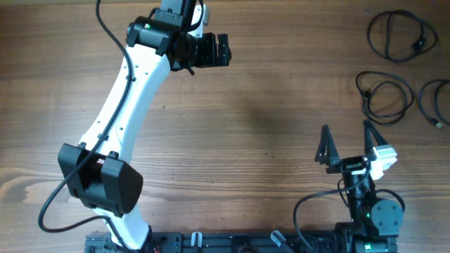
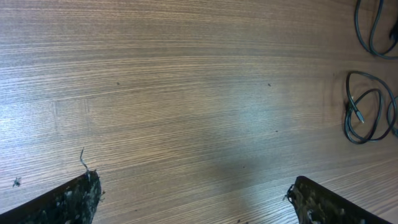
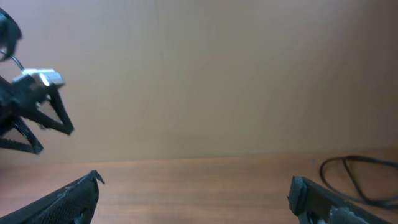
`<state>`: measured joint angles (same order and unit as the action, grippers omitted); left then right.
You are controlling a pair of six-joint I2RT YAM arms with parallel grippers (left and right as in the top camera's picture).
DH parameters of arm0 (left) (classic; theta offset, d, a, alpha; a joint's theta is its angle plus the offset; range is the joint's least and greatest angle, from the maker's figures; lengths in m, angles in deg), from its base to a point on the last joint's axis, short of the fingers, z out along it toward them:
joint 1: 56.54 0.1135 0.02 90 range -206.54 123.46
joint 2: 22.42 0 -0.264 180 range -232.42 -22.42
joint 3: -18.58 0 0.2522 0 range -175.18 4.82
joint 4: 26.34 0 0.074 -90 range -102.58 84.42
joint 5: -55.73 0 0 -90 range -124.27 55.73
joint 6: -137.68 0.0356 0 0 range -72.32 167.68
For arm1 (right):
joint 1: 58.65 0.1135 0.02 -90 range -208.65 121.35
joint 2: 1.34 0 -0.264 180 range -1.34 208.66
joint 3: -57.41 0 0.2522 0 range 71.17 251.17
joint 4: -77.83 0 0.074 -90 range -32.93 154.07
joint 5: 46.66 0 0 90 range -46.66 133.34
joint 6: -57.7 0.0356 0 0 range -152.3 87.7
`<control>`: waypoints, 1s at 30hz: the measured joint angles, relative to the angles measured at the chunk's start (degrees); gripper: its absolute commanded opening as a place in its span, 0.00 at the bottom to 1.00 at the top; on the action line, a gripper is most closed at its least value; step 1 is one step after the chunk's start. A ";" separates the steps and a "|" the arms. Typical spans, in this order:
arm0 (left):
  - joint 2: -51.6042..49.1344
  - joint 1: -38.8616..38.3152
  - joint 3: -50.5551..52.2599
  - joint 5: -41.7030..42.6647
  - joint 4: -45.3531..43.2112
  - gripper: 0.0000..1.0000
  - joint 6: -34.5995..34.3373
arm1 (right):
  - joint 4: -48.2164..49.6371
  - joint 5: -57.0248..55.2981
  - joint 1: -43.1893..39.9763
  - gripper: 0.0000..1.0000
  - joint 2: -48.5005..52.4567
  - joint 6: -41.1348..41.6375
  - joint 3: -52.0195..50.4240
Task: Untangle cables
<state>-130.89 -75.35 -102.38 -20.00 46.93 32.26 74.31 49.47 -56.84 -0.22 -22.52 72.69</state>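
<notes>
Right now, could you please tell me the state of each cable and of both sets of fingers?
far cable: loose loop, flat on the table, apart from the others, not held.
middle cable: loose loop, flat, separate, not held.
right-edge cable: loose loop, partly cut off by the frame, separate, not held.
left fingers: open, holding nothing.
right fingers: open, holding nothing.
</notes>
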 measured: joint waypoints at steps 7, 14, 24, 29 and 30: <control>0.00 0.00 0.00 0.00 0.00 1.00 0.00 | -10.10 -0.26 0.00 1.00 -0.13 0.13 -1.16; 0.00 0.00 0.00 0.00 0.00 1.00 0.00 | -10.29 -0.26 0.00 1.00 -0.13 -0.04 -1.16; 0.00 0.00 0.00 0.00 0.00 1.00 0.00 | -10.29 -0.26 0.00 1.00 -0.13 -0.04 -1.16; 0.00 0.00 0.00 0.00 0.00 1.00 0.00 | -10.29 -0.26 0.00 1.00 -0.13 -0.02 -1.16; 0.00 0.00 0.00 0.00 0.00 1.00 0.00 | -10.29 -0.26 0.00 1.00 -0.13 -0.02 -1.16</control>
<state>-130.89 -75.35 -102.38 -20.00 46.93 32.26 64.02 49.21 -56.84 -0.35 -22.54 71.53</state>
